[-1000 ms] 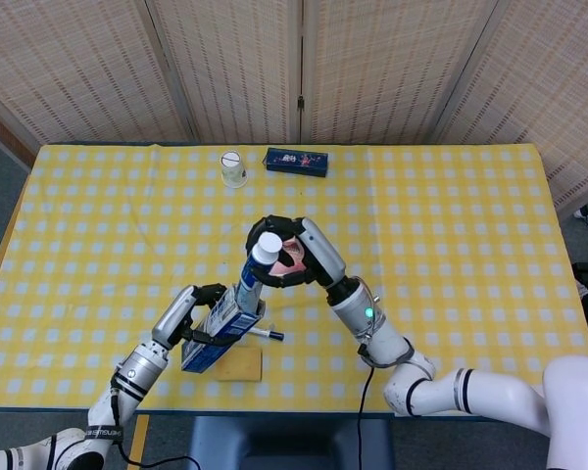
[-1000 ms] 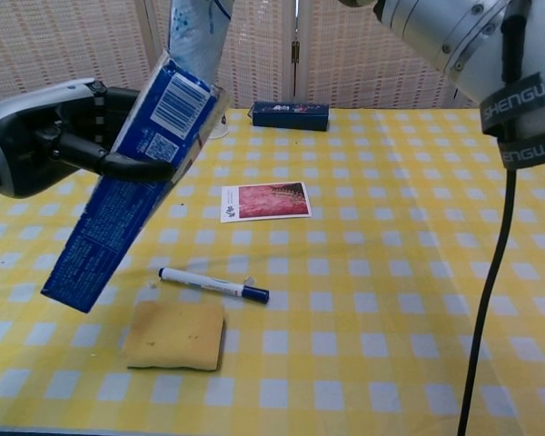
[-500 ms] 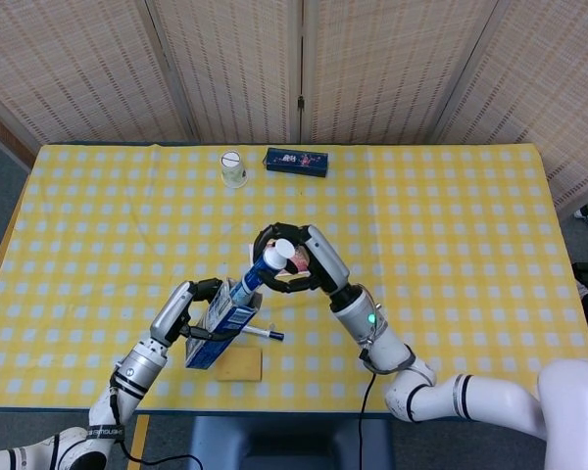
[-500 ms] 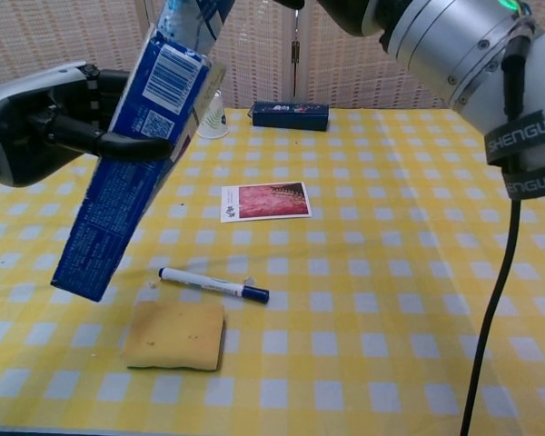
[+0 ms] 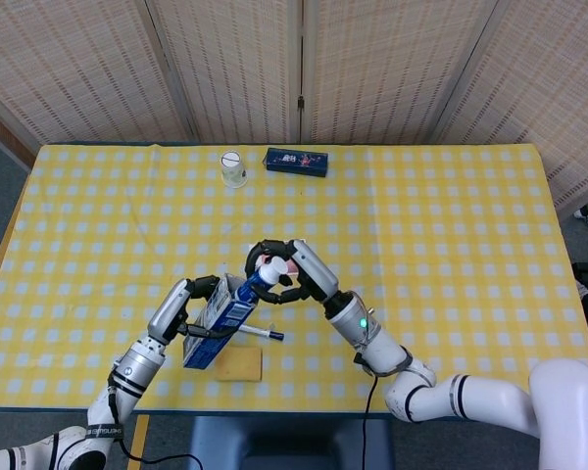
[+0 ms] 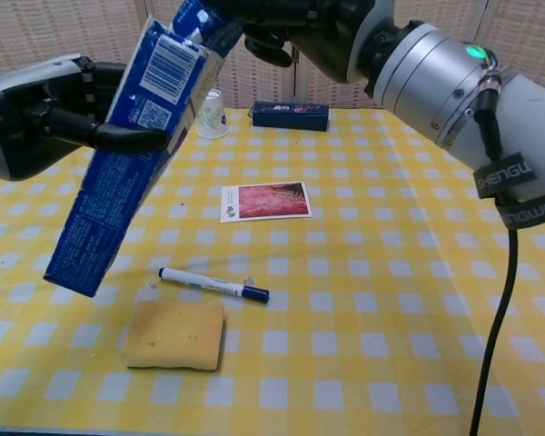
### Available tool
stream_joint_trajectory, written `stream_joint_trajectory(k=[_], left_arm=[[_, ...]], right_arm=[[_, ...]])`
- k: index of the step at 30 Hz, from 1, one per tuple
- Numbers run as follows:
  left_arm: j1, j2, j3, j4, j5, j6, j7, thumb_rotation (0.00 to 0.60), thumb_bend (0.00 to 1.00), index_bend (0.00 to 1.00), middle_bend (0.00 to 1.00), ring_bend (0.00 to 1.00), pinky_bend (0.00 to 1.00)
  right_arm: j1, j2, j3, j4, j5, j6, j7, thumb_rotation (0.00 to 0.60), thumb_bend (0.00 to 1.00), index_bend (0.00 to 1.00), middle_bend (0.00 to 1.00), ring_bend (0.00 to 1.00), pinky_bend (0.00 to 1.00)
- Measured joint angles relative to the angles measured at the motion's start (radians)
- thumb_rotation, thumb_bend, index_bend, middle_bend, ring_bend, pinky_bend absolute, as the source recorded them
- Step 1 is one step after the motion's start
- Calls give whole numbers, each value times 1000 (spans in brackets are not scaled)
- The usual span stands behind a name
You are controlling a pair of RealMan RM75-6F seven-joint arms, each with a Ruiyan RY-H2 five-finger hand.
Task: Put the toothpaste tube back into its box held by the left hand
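Observation:
My left hand (image 5: 184, 305) (image 6: 45, 123) grips a blue toothpaste box (image 5: 219, 319) (image 6: 118, 173), tilted with its open end up and to the right. The toothpaste tube (image 5: 260, 278) (image 6: 200, 18) is mostly inside the box; only its white cap end sticks out of the opening. My right hand (image 5: 292, 274) (image 6: 295, 23) holds that cap end from the right, fingers curled around it.
On the yellow checked table (image 6: 391, 272) lie a marker pen (image 6: 213, 285), a tan sponge (image 6: 175, 334) and a photo card (image 6: 264, 201). A small dark blue box (image 6: 290, 115) and a white cup (image 6: 212, 116) stand at the far edge.
My right hand has come down and pushed the tube deeper into the box. Less of the tube shows now. The box has stayed in my left hand.

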Motion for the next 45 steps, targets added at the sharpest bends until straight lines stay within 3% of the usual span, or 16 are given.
stream_joint_trajectory(k=[6, 9, 12, 15, 17, 19, 23, 25, 36, 45], left_arm=[[-4, 8, 2, 4, 7, -9, -25, 600, 163, 630, 634, 567, 684], [-6, 9, 2, 9, 11, -8, -30, 600, 162, 630, 634, 567, 685], [-5, 9, 1, 12, 12, -3, -39, 600, 162, 630, 634, 567, 685], [-6, 10, 2, 17, 18, -2, -54, 600, 162, 630, 634, 567, 685], [-10, 11, -2, 24, 21, -6, -72, 600, 162, 630, 635, 567, 685], [-12, 12, -1, 29, 28, -6, -79, 600, 162, 630, 634, 566, 685], [-14, 12, 3, 33, 51, 1, -115, 600, 162, 631, 635, 567, 685], [-14, 14, 5, 37, 68, 6, -140, 600, 162, 631, 635, 566, 685], [-5, 29, 12, 68, 84, 48, -190, 600, 162, 633, 642, 567, 685], [1, 48, 18, 81, 79, 59, -165, 600, 162, 637, 646, 567, 685]], right_arm=[[7, 34, -15, -21, -8, -40, 14, 600, 395, 810, 639, 848, 873], [10, 58, -20, -34, -13, -56, 31, 600, 395, 746, 580, 791, 817], [11, 79, -27, -40, -28, -59, 32, 600, 395, 567, 468, 701, 701], [10, 84, -28, -39, -28, -58, 10, 600, 396, 295, 331, 574, 545], [11, 89, -29, -44, -26, -64, 4, 600, 395, 71, 213, 435, 405], [13, 100, -31, -51, -23, -77, 25, 600, 395, 2, 129, 336, 302], [17, 121, -34, -68, -25, -94, 83, 600, 350, 0, 12, 210, 136], [19, 129, -34, -77, -29, -95, 115, 600, 322, 0, 0, 186, 98], [1, 211, -43, -109, -101, -23, 205, 600, 308, 0, 0, 139, 60], [-34, 280, -94, -52, -156, 14, 70, 600, 307, 0, 3, 121, 36]])
